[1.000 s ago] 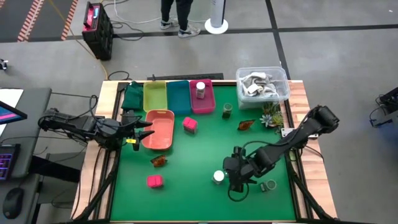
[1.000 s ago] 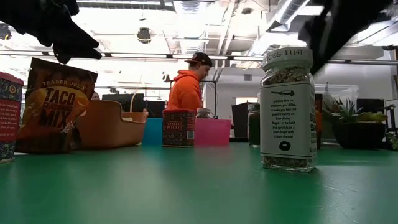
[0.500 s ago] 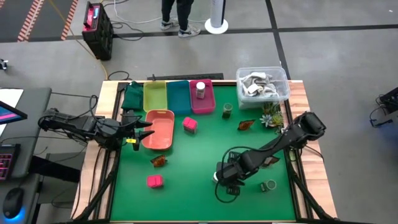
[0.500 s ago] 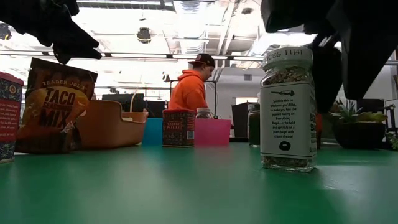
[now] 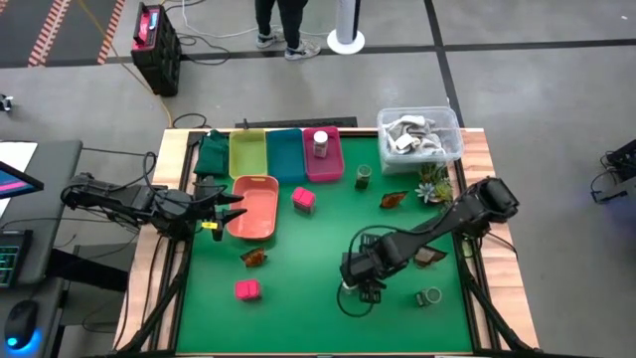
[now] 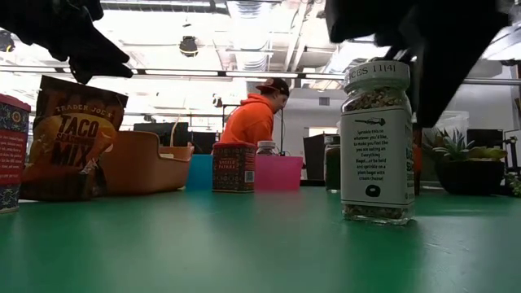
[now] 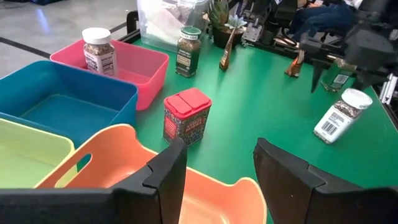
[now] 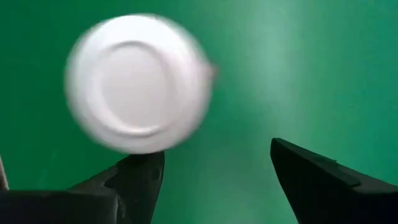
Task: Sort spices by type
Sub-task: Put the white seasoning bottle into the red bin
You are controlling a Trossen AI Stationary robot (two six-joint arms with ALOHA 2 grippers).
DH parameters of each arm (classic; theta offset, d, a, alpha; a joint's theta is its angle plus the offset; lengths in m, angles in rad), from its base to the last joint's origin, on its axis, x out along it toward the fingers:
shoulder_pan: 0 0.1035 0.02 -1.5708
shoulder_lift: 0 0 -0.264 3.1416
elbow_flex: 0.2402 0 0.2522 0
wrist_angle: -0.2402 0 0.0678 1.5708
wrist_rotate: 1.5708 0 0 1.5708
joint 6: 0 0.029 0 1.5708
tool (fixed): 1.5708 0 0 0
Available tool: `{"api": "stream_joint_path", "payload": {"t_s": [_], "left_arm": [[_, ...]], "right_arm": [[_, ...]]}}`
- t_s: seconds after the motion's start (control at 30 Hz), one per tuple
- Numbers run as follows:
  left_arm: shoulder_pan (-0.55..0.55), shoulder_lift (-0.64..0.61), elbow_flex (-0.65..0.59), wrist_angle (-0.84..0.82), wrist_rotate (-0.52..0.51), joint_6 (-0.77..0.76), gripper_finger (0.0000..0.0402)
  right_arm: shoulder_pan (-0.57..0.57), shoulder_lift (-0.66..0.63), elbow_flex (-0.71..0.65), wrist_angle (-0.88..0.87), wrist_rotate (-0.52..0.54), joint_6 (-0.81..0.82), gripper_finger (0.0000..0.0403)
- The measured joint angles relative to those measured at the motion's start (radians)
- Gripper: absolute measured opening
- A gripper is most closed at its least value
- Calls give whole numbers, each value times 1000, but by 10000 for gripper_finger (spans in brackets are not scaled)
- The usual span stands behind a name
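Observation:
A white-capped spice jar (image 6: 376,142) stands upright on the green mat at the near middle. My right gripper (image 5: 356,283) hangs just above it, pointing down and open. In the right wrist view the cap (image 8: 138,84) lies off to one finger's side, not between the fingers. Two pink boxes (image 5: 303,198) (image 5: 246,289), brown packets (image 5: 254,257) (image 5: 394,199) and a dark green jar (image 5: 364,177) stand loose on the mat. Another white-capped jar (image 5: 320,144) stands in the magenta tray (image 5: 323,167). My left gripper (image 7: 217,174) waits open above the salmon tray (image 5: 253,207).
Yellow (image 5: 247,154) and teal (image 5: 284,154) trays line the far edge. A clear tub (image 5: 418,132) and a small plant (image 5: 433,184) sit at the far right. A small jar (image 5: 429,296) lies near the right front. A person stands beyond the table.
My right gripper has moved toward the table's left edge and down. It has tipped to point more steeply downward and now hangs over the white-capped jar it stood beside. The jar has stayed put.

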Motion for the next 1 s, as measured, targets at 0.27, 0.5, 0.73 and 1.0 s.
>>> {"api": "stream_joint_path", "payload": {"t_s": [0.27,0.5,0.73,1.0], "left_arm": [[0,0,0,4,0,19,176],[0,0,0,5,0,18,176],[0,0,0,5,0,18,176],[0,0,0,5,0,19,176]], "right_arm": [[5,0,70,8,-7,-63,381],[19,0,94,10,8,-74,384],[29,0,94,31,76,-125,384],[30,0,94,86,78,-197,384]]}}
